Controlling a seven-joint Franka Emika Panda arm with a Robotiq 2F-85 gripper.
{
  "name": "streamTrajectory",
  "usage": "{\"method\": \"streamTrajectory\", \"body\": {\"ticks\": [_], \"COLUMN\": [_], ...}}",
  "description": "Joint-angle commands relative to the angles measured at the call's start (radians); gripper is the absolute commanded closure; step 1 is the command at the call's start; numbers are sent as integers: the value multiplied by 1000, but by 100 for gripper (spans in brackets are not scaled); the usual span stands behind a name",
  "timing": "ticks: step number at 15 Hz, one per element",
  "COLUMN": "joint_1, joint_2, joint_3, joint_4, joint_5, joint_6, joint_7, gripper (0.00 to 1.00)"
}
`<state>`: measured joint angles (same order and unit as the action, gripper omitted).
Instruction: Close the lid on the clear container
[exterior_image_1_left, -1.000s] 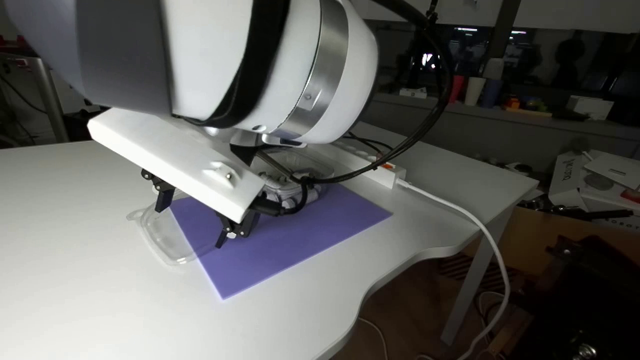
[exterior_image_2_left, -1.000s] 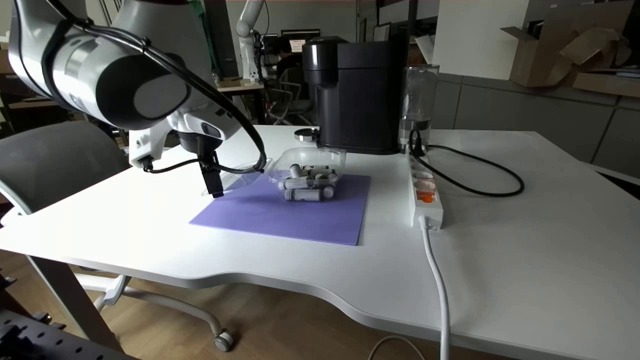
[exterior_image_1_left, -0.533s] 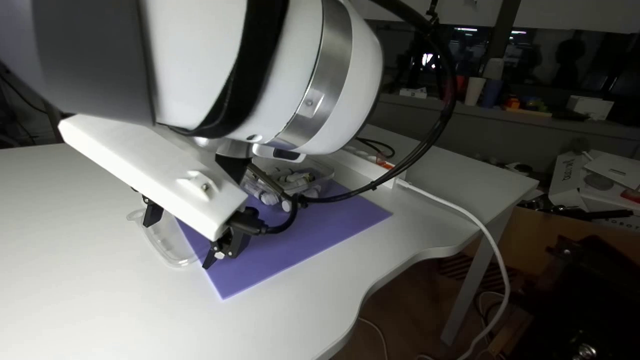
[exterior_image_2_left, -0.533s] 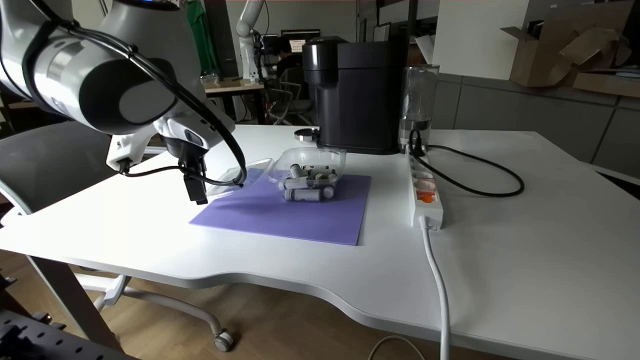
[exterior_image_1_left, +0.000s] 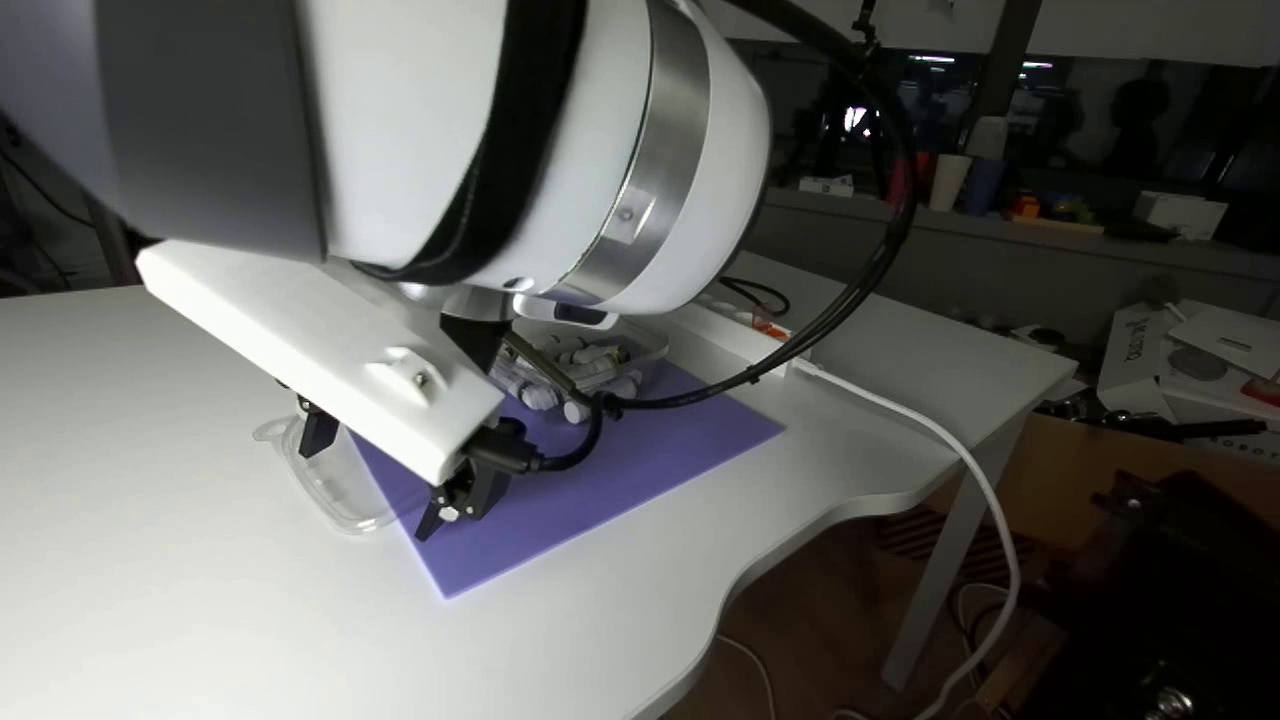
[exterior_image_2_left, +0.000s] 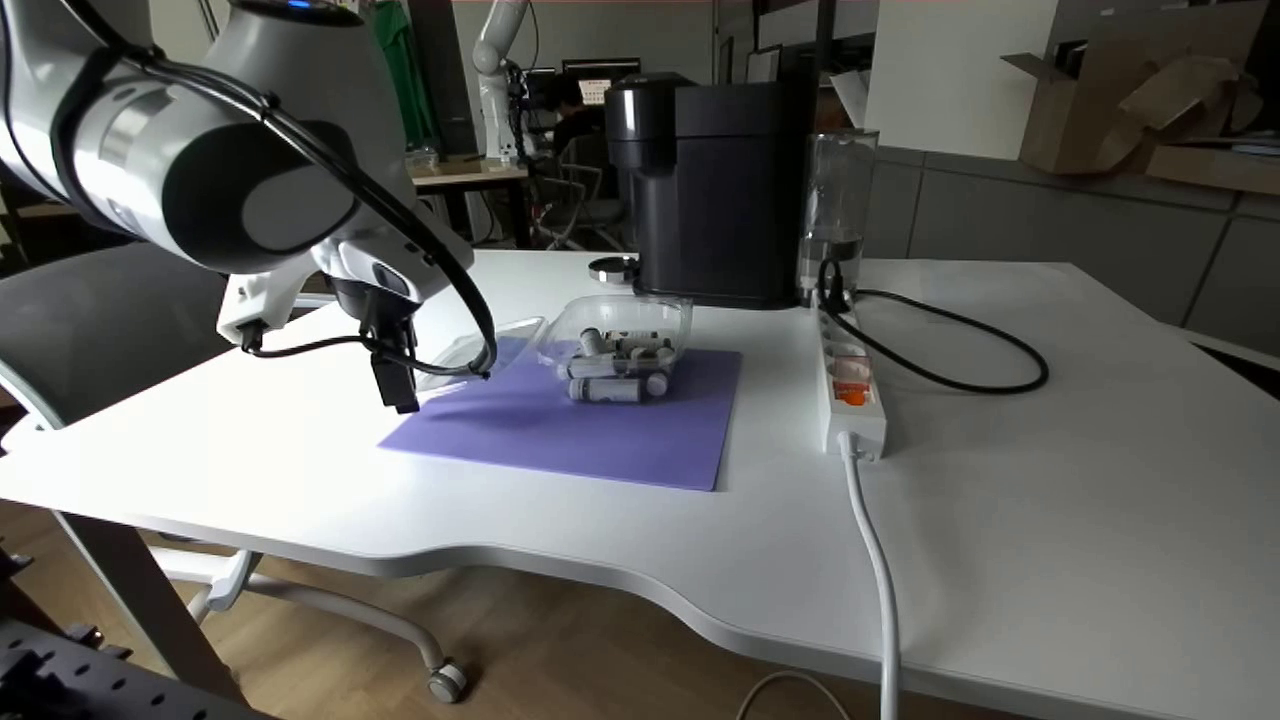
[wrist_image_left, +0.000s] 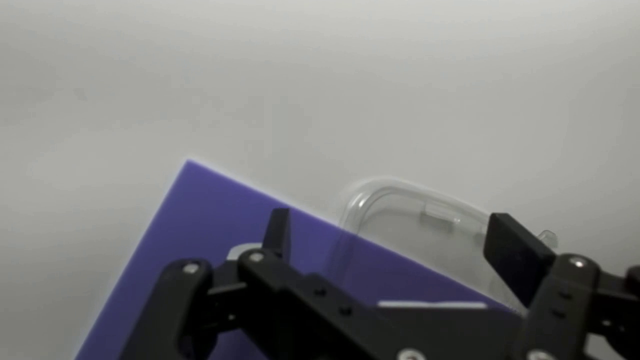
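Plastic lid (wrist_image_left: 420, 240) lies partly over purple mat (exterior_image_2_left: 580, 440), beside open container (exterior_image_2_left: 615, 312); pincer (exterior_image_1_left: 369, 494) near lid, jaws apart.

In an exterior view, the arm (exterior_image_1_left: 420, 130) and hand (exterior_image_1_left: 366, 497) partly hide the clear container (exterior_image_1_left: 646, 340) and lid (exterior_image_1_left: 342, 488).

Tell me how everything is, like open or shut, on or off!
Tool: open, gripping nothing
Purple mat: flat on the table
Lid: off, lying partly over the mat
Clear container: open, white cylinders inside
Power strip: can't tell if it's on
Black machine: can't tell if it's on
Cardboard box: open
Background screen: lit
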<state>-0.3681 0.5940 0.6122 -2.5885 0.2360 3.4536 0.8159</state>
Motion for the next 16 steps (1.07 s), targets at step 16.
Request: {"method": "streamTrajectory", "body": {"ticks": [16], "joint_1": [31], "joint_2": [-11], "joint_3": [-36], "joint_4": [16], "joint_5": [-6], "joint_6": [-1], "joint_7": [28], "gripper": [0]}}
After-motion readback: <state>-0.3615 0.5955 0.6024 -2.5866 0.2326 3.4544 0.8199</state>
